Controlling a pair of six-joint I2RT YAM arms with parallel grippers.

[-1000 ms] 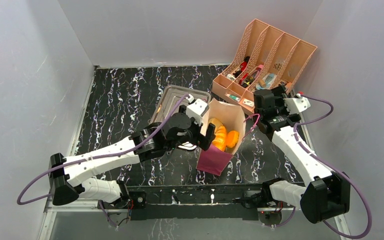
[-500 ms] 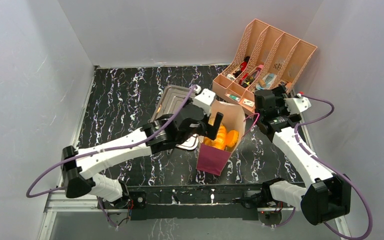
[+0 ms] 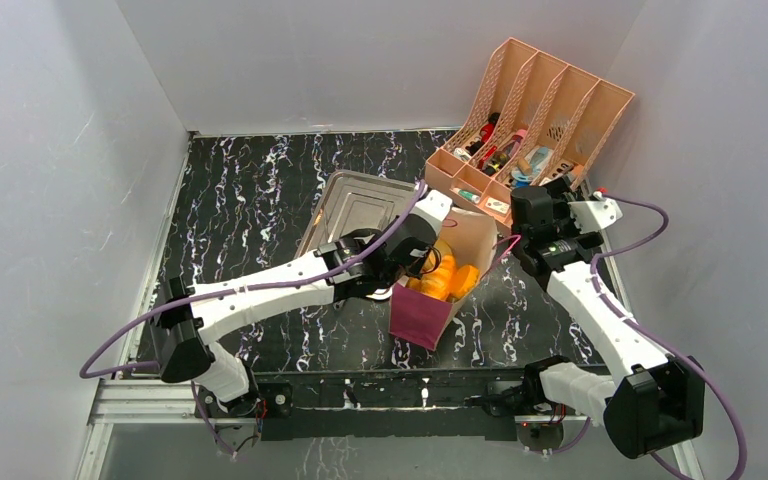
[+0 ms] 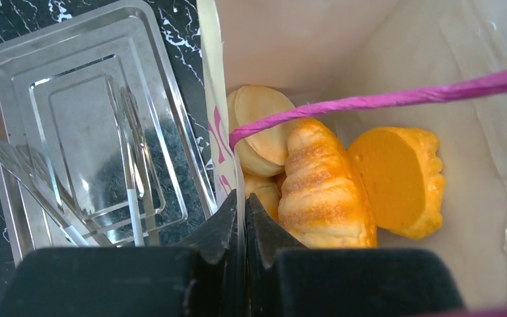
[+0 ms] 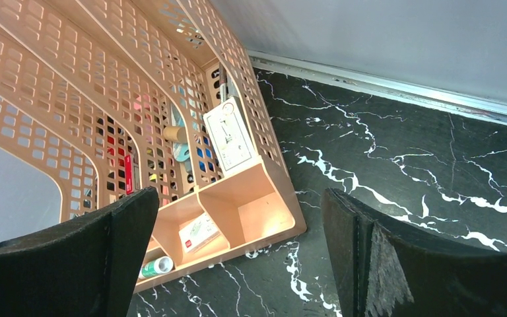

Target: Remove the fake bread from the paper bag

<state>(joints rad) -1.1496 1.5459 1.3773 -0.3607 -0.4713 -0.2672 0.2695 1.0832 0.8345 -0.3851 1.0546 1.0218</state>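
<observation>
Since a second ago my left arm has stretched further forward, and the left gripper (image 3: 423, 258) has snapped closed at the mouth of the paper bag (image 3: 422, 320). The bag stands beside the metal tray (image 3: 345, 205) with the fake bread (image 3: 448, 278) inside. From the left wrist, the jaws pinch the bag's thin near wall — not a pastry. A croissant (image 4: 323, 191) lies just beyond: light, stiff, glossy and probably slippery, so I'd take it across its ribbed middle. From the right wrist, the right gripper (image 5: 237, 221) hangs spread wide and empty over the file rack (image 5: 105, 86).
</observation>
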